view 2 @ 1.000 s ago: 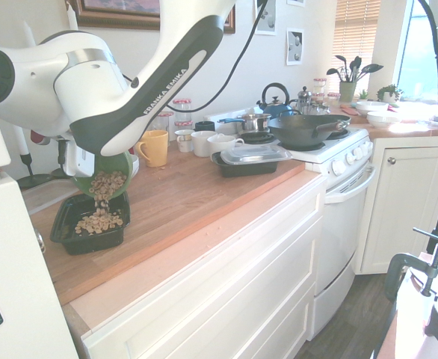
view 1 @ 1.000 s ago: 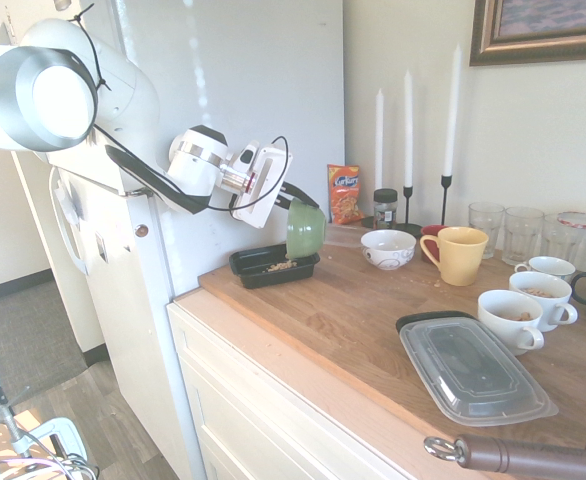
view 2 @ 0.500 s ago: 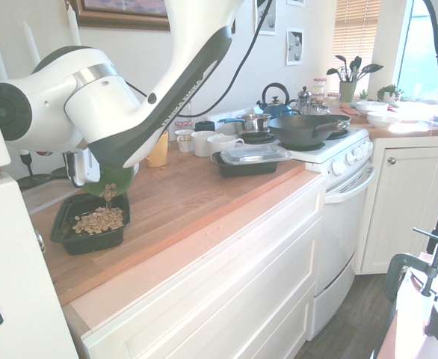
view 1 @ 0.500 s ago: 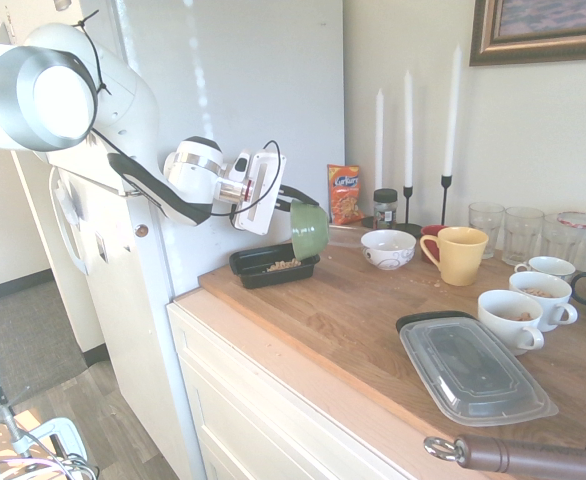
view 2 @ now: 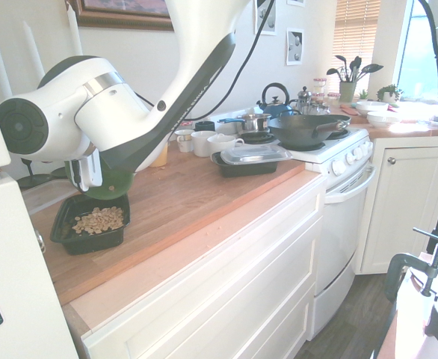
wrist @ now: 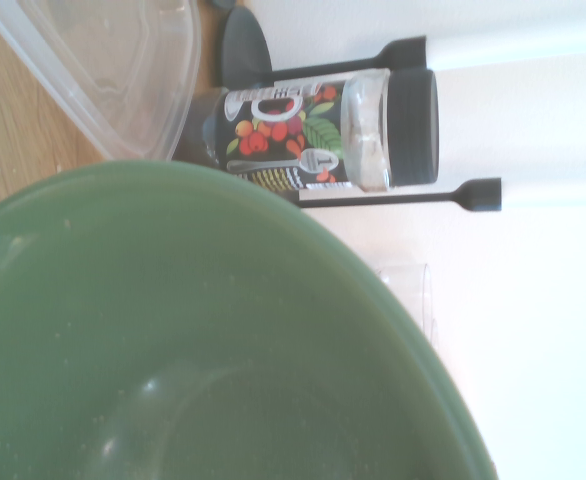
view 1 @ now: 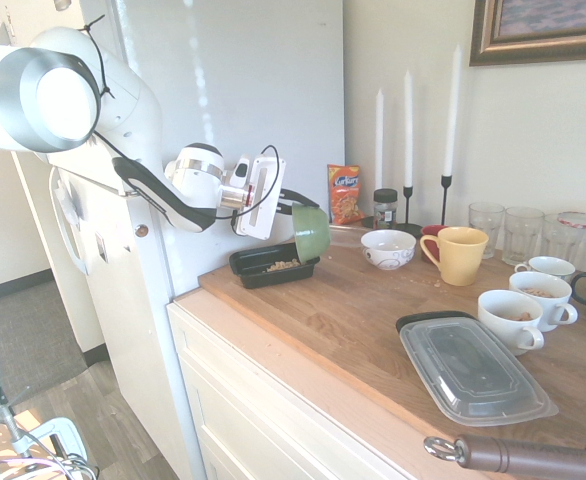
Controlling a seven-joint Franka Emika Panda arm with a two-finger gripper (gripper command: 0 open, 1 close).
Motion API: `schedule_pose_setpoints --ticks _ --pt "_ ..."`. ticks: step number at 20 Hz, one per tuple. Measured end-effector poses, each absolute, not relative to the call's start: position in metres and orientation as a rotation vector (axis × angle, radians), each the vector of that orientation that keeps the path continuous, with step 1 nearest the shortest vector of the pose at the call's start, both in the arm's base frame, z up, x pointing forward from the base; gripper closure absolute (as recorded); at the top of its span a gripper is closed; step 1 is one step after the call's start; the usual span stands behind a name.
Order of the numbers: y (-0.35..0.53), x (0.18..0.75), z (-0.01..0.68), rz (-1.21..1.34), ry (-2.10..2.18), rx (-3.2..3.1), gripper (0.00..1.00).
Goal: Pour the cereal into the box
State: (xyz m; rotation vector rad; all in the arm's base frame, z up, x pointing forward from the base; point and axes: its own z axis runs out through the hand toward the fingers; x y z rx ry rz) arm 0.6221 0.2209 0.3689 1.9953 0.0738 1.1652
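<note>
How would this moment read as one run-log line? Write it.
gripper: shut on green bowl | bowl: tipped | cereal: in black box

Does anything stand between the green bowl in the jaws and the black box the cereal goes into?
Nothing visible stands in the way. The bowl is tipped over the edge of the box, held by the jaws, and cereal already lies inside the box.

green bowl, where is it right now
In the first exterior view, the bowl is near the centre, tilted in the claw at the right end of the black box, left of the white bowl.
</note>
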Motion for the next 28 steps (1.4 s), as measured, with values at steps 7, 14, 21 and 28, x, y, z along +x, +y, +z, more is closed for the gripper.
schedule_pose_setpoints --ticks 7,14,21,28 --pt "0.217 0.629 0.371 1.297 0.020 1.952 1.00" --pt "0.209 0.636 0.368 1.265 -0.152 1.994 1.00" --pt "0.177 0.658 0.420 1.146 -0.509 2.185 1.00" --pt "0.068 0.686 0.460 0.757 -0.819 2.546 1.00"
